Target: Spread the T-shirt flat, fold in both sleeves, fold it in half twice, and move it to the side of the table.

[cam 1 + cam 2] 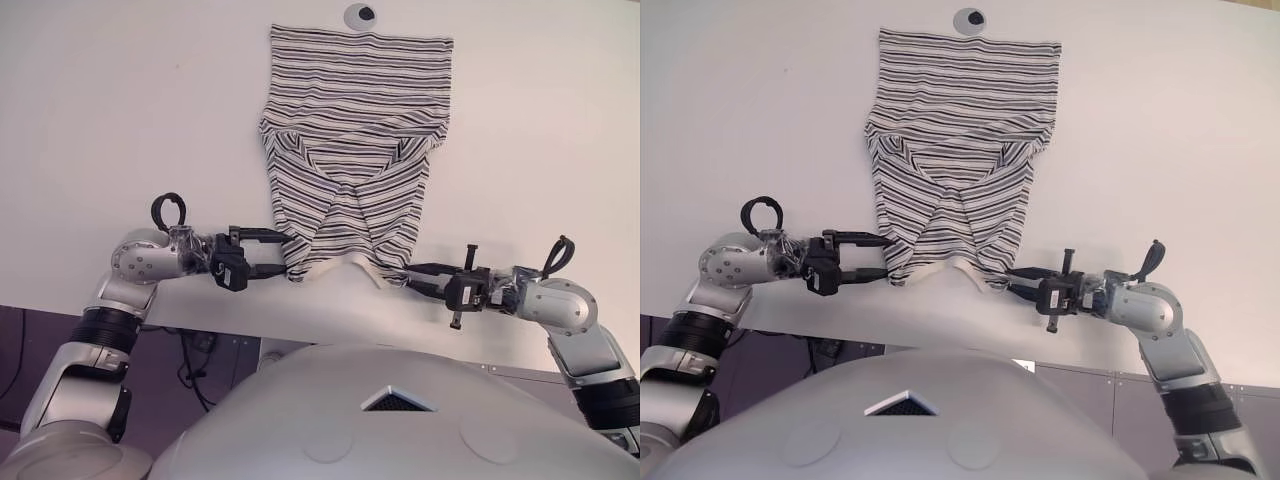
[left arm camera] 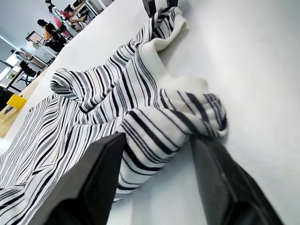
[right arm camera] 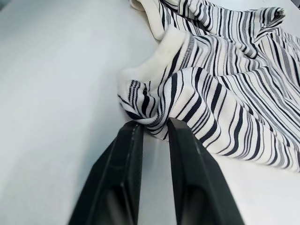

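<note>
White counter (image 1: 120,120), matte, wide; serves as the folding surface.

Item 1. T-shirt (image 1: 355,150), black-and-white striped, lying lengthwise at centre of counter, hem toward the far edge, neck end toward the robot. Mostly flat, some bunching across the chest. Both sleeves (image 1: 305,165) already turned inward, stripes meeting in a shallow V over the body. Judged ready for the first fold in half.

Item 2. Left gripper (image 1: 265,252), level with the counter at the near left shoulder corner of the T-shirt. Fingers (image 2: 98,178) spread apart, one on each side of the bunched corner, cloth lying between them and not yet pinched. Probably set there to take that corner.

Item 3. Right gripper (image 1: 412,272), low at the near right shoulder corner, opposite its partner. Fingers (image 3: 122,159) drawn close together, tips clamped on a small pucker of striped cloth. Matched placement at both corners suggests a lift of the neck end toward the hem, keeping the edge straight.

Item 4. Neckband (image 1: 345,265), white ribbed, curving between the two grippers, resting on the counter.

Item 5. Round disc (image 1: 361,15), pale with a dark centre, on the counter, just beyond the hem. Purpose not apparent.
</note>
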`<state>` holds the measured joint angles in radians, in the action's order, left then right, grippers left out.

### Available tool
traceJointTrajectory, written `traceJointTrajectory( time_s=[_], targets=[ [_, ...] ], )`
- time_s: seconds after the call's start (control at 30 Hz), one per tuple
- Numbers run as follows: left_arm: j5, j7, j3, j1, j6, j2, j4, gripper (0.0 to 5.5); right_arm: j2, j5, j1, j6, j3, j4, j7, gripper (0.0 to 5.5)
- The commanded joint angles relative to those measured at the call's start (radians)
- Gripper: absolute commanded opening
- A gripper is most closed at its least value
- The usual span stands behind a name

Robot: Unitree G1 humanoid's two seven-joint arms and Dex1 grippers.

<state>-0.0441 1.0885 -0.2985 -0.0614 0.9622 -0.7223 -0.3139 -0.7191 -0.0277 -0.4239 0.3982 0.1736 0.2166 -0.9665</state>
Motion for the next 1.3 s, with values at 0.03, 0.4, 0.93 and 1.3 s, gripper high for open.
traceJointTrajectory(
  time_s=[0.03, 0.4, 0.93, 1.3],
  targets=[
    [0.056, -0.013, -0.028, -0.051, 0.005, -0.047, -0.010, 1.96, -0.014, 0.029, 0.040, -0.090, 0.024, 0.086, -0.008, 0.32],
    [0.078, -0.091, -0.060, -0.091, -0.004, -0.070, 0.038, 0.29, 0.030, 0.015, 0.228, -0.098, 0.128, -0.104, -0.012, 0.00],
    [-0.312, 0.174, -0.128, -0.067, -0.345, -0.032, -0.026, 0.01, -0.185, 0.652, 0.068, -0.532, -0.187, 0.177, -0.102, 0.00],
    [-0.564, 0.526, -0.240, -0.019, -0.767, -0.029, -0.019, 0.01, -0.448, 1.052, -0.102, -1.059, -0.424, 0.368, -0.335, 0.00]
  ],
)
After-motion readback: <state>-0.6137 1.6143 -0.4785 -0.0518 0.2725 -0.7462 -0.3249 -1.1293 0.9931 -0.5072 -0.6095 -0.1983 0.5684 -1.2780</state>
